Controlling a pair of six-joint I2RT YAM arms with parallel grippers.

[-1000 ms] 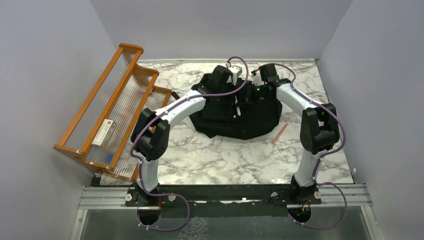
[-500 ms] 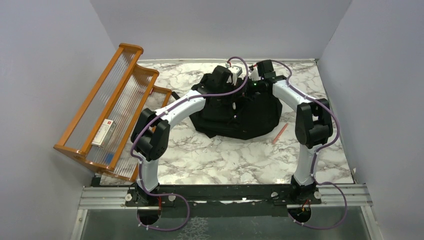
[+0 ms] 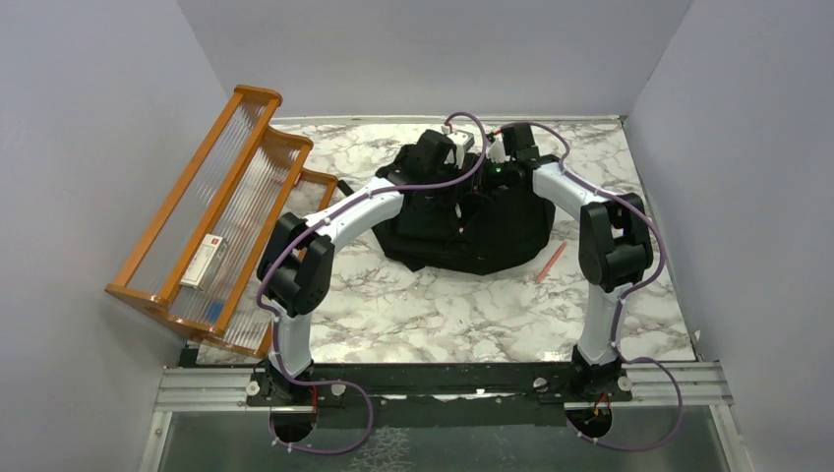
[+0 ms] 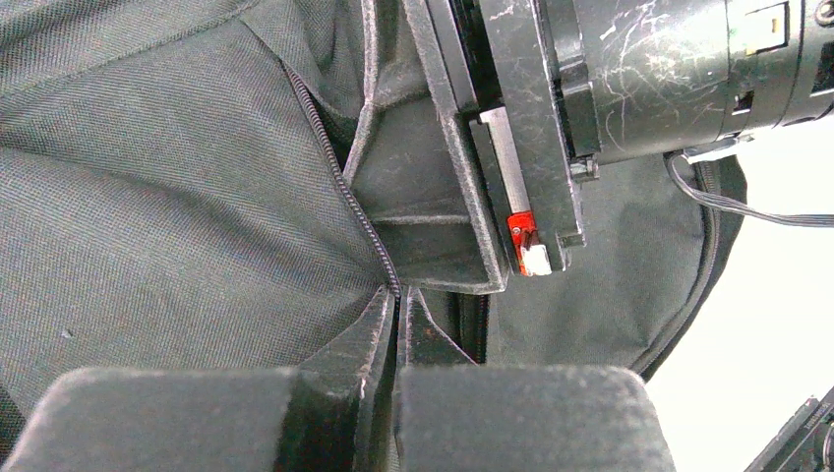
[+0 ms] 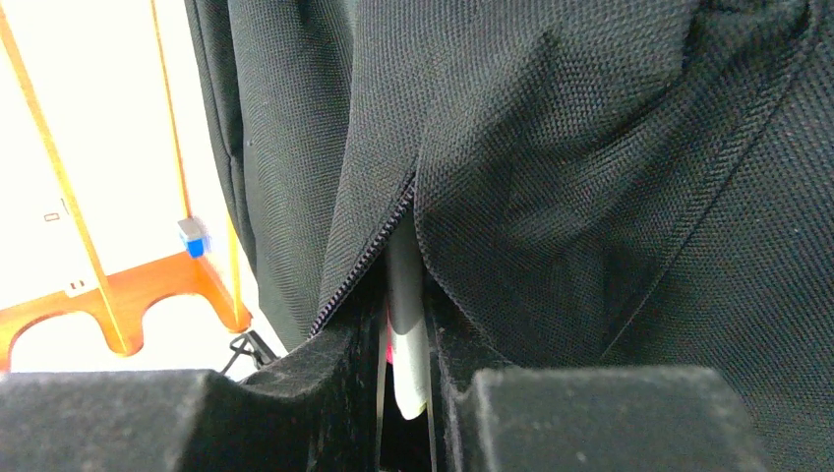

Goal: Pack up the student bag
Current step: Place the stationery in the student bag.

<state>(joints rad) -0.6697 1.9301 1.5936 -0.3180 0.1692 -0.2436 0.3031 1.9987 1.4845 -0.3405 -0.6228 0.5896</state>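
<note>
The student bag [image 3: 492,241] is a black fabric backpack lying at the back middle of the marble table. Both grippers hang over its top end, close together. My left gripper [image 3: 454,157] is shut on the bag's fabric edge right at the zip [image 4: 334,167], and the zip line runs in between its fingertips [image 4: 398,305]. My right gripper [image 5: 403,334] points into the zip opening. A white pen [image 5: 408,364] stands between its fingers, its far end inside the bag [image 5: 551,147]. The jaws stand slightly apart, with a thin gap left of the pen.
A red pencil [image 3: 551,263] lies on the table right of the bag. An orange wooden rack [image 3: 211,211] stands at the left with a small white box [image 3: 205,261] in it. Grey walls close the table on three sides.
The right arm has shifted a little to the left, toward the left gripper, and its jaws have eased apart around the pen. The left arm has not moved.
</note>
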